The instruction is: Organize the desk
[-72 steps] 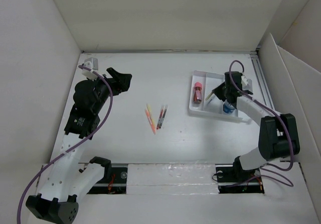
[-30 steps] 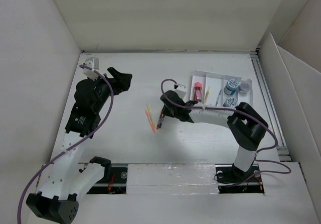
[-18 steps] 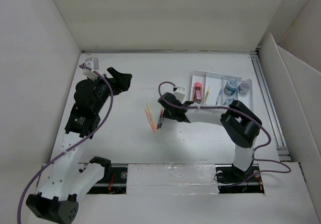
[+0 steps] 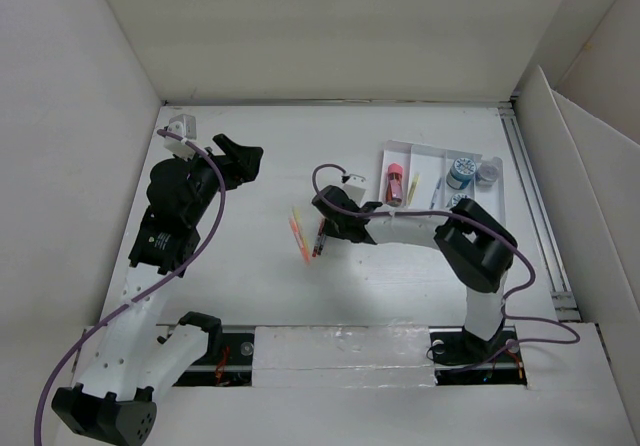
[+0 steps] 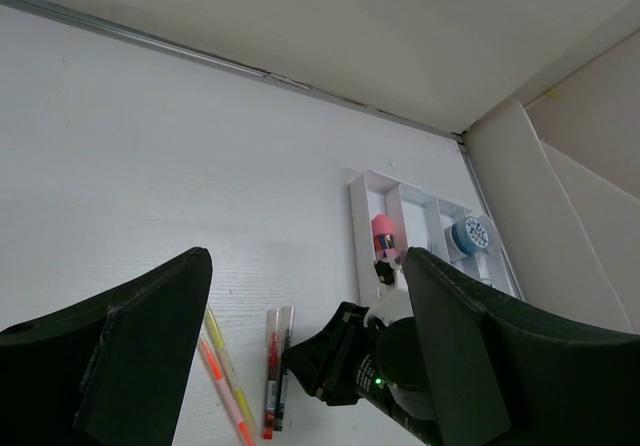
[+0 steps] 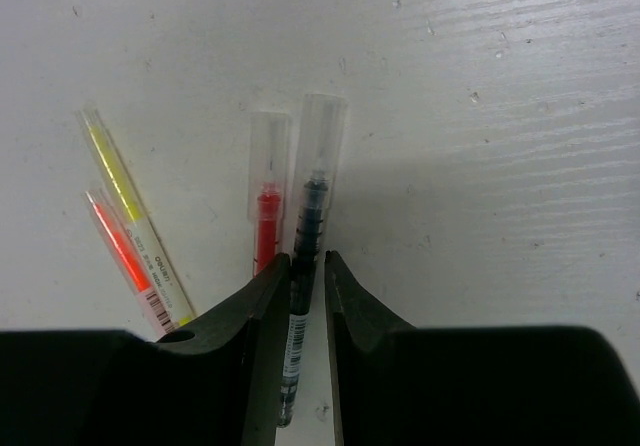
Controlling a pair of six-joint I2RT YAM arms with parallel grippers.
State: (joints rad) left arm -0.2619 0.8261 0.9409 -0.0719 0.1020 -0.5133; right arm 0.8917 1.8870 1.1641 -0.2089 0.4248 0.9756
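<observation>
Right wrist view has the right gripper low over the desk, its two dark fingers drawn in close on either side of a black-ink pen. The gap is barely wider than the barrel, and I cannot tell whether the pads actually press it. The pen lies flat, with its clear cap pointing to 12 o'clock. A red-ink pen lies just beside it at 9 o'clock, parallel and outside the jaws. Farther toward 9 o'clock a yellow highlighter and an orange one lie side by side, slanted. From the top external camera, this cluster sits near the middle of the white tabletop, which fills the floor between the white walls. A white compartment tray lies at 2 o'clock from the pens, holding a pink item and round blue-lidded pots. The left gripper hangs above the desk at 10 o'clock from the pens, fingers spread wide and holding nothing.
</observation>
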